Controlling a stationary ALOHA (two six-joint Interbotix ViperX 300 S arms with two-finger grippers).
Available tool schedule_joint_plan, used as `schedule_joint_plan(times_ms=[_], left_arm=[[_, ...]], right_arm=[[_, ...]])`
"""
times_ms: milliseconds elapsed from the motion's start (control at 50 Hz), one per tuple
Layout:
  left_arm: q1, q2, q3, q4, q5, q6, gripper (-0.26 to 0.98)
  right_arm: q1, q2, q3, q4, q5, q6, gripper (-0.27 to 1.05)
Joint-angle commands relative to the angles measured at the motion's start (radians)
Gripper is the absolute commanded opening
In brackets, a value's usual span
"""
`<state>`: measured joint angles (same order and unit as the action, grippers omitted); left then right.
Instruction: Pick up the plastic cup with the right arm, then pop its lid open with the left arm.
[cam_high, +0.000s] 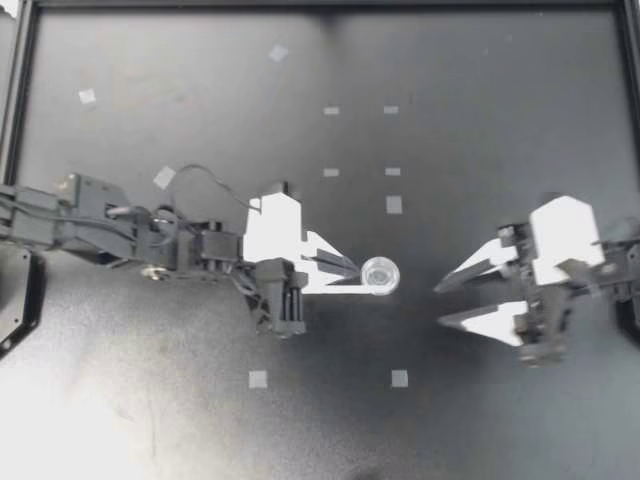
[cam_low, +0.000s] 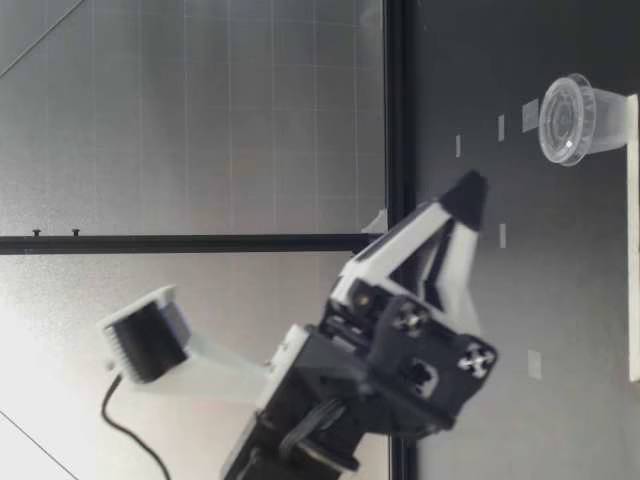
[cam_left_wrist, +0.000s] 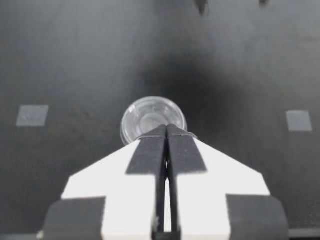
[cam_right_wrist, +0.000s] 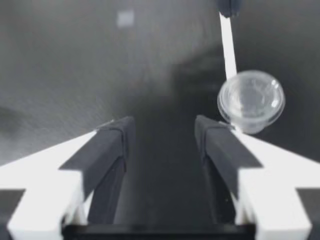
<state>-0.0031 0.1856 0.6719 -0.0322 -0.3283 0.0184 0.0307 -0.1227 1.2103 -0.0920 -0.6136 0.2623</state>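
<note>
A black table (cam_high: 200, 420), grey tape squares (cam_high: 258, 379), pale gridded wall (cam_low: 200, 120).
The left gripper (cam_high: 355, 272) is pressed together, a small clear plastic cup (cam_high: 380, 275) at its tips; the right gripper (cam_high: 439, 304) is spread apart, facing it.

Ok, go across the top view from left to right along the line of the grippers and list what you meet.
my left gripper → clear plastic cup → my right gripper
</note>
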Motion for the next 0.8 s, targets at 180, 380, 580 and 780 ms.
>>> schedule_joint_plan(times_ms=[180,380,580,780], left_arm=[[0.011,0.029,-0.028,0.002,-0.008,0.003,0.0],[0.011,0.049,-0.043,0.003,-0.006,0.003,0.0],[0.011,0.067,-0.06,0.003,-0.006,0.005,0.0],[0.012,0.092,-0.084,0.008,-0.006,0.005,0.0]], right_arm=[[-0.038,0.158,-0.097,0.017,0.003,-0.005,0.63],[-0.084,0.166,-0.092,0.055,0.021,-0.006,0.65],[-0.092,0.206,-0.106,0.055,0.025,-0.023,0.65],[-0.094,0.238,-0.117,0.055,0.025,-0.025,0.65]])
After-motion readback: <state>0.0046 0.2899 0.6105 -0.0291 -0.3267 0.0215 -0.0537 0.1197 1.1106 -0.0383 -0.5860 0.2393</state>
